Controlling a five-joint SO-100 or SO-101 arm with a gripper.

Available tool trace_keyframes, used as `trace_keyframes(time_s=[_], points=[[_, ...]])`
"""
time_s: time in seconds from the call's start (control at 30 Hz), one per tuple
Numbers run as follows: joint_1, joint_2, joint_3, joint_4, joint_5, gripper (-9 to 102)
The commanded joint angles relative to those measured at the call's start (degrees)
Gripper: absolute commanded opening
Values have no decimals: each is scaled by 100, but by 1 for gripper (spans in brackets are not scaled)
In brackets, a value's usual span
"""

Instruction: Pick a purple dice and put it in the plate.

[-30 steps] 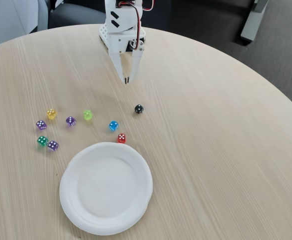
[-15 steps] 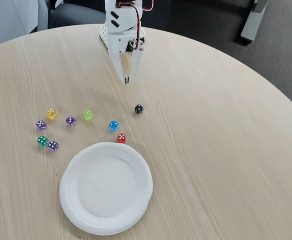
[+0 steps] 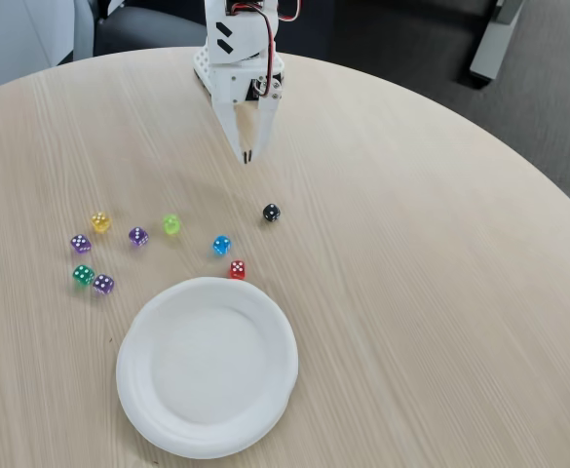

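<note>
Left of the table's middle in the fixed view, the purple dice (image 3: 138,236) is sitting as a tiny deep-violet cube with white pips, resting between a yellow die (image 3: 100,221) and a lime-green die (image 3: 171,224). Two paler lilac dice (image 3: 80,244) (image 3: 103,284) and a green die (image 3: 83,275) are lying just beyond it toward the left edge. A blue die (image 3: 221,245), a red die (image 3: 237,269) and a black die (image 3: 271,212) are lying to its right. The plate (image 3: 270,322) is sitting nearer the camera, white and round, holding nothing, with the red die just beside its rim. The gripper (image 3: 247,156) is hanging at the far side of the wooden table (image 3: 431,283), its fingers pinched together on nothing. Bare tabletop is stretching wide to the right.
</note>
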Motion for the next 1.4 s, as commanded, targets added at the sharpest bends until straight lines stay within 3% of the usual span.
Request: trace_keyframes(time_s=[0.0, 0.6, 1.17, 1.37], points=[[9, -9, -53, 18, 18, 0], [79, -281, -756, -70, 158, 3], [97, -5432, -4948, -70, 1784, 2], [167, -6794, -5994, -9, 2320, 8]])
